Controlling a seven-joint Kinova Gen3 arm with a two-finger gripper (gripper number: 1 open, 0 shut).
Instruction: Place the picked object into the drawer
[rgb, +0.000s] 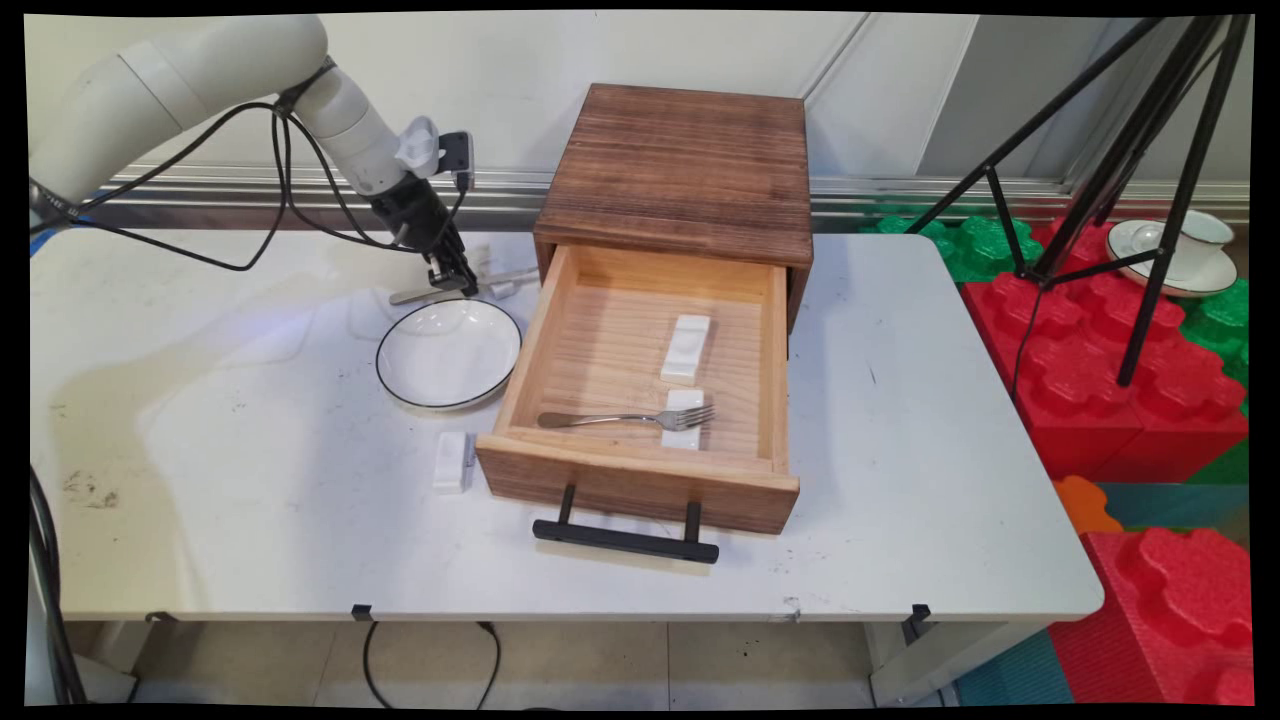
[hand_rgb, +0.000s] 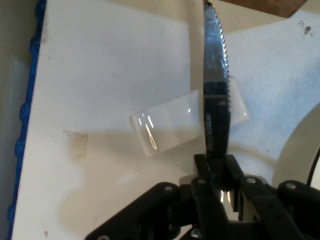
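Jaws (hand_rgb: 218, 172) clamped on knife (hand_rgb: 216, 100) handle; blade runs straight ahead, lying across white rest (hand_rgb: 170, 125), just beyond plate (rgb: 448, 354).

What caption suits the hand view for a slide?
Gripper shut on a serrated knife lying across a white rest beside a plate.

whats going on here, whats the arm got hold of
The white arm's black claw is shut on a serrated steel table knife, at the table's far left behind a white black-rimmed plate. The blade lies across a small white ceramic rest. Beside them, the wooden box's open drawer holds a steel fork propped on one white rest, with another empty behind.
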